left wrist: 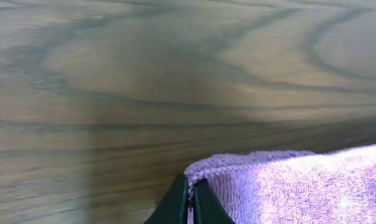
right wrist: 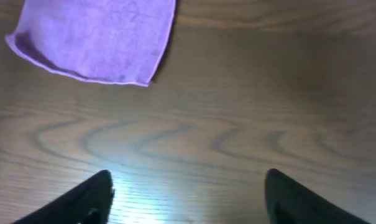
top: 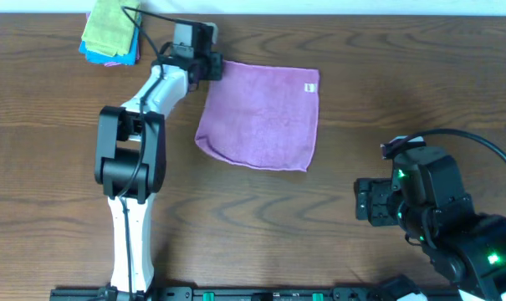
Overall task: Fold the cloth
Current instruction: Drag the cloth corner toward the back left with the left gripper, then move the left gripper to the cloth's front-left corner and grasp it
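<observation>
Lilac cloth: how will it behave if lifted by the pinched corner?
Probably floppy: the cloth lies flat with a soft rolled hem at the left fingers, so it should drape from that corner. Likely light, being thin. Its fuzzy pile may drag on the table rather than slide.

Fuzzy cloth [top: 261, 117] — grained wooden table [top: 386, 75]

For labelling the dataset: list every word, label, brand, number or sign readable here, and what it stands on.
No readable text in any view.
White tag on the lilac cloth: too small to tell whether it bears print.
Stacked cloths and table: no markings show.
</observation>
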Available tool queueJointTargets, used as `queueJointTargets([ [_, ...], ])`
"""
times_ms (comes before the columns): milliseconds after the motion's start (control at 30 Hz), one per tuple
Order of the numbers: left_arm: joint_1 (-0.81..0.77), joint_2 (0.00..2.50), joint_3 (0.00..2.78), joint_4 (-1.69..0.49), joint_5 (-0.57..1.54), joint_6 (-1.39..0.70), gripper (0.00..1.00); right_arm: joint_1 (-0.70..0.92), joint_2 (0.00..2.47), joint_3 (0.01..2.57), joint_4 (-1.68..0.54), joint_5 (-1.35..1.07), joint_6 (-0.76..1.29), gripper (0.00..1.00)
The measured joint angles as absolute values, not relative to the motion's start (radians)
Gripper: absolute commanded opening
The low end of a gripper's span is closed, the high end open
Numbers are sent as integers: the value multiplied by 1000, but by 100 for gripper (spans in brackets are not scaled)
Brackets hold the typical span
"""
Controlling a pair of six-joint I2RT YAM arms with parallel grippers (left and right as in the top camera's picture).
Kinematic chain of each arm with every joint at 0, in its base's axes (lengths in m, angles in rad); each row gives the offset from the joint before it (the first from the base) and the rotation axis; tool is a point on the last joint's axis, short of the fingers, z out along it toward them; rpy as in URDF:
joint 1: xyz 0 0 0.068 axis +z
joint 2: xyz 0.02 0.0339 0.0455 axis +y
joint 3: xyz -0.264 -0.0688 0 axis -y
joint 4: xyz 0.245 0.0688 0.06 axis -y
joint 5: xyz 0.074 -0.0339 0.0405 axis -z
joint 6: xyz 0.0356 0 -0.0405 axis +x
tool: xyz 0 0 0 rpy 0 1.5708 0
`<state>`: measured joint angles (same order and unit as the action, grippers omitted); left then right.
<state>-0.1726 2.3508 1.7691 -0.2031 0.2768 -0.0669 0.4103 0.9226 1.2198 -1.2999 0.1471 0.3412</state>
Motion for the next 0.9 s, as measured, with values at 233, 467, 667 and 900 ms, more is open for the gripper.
queueJointTargets([
  [233,-179,2351,1769,-222,277,-62,73,410,1121,1220,-1161,90,298,2],
  [467,-178,2326,1768,-373,262,-52,95,410,1228,1213,-999,75,240,83],
  [667,-177,2147,1766,-576,260,-46,95,324,1231,1213,-979,4,197,80],
  [900,-122,1926,1771,-948,431,59,95,4,1237,1161,-901,-267,65,87],
])
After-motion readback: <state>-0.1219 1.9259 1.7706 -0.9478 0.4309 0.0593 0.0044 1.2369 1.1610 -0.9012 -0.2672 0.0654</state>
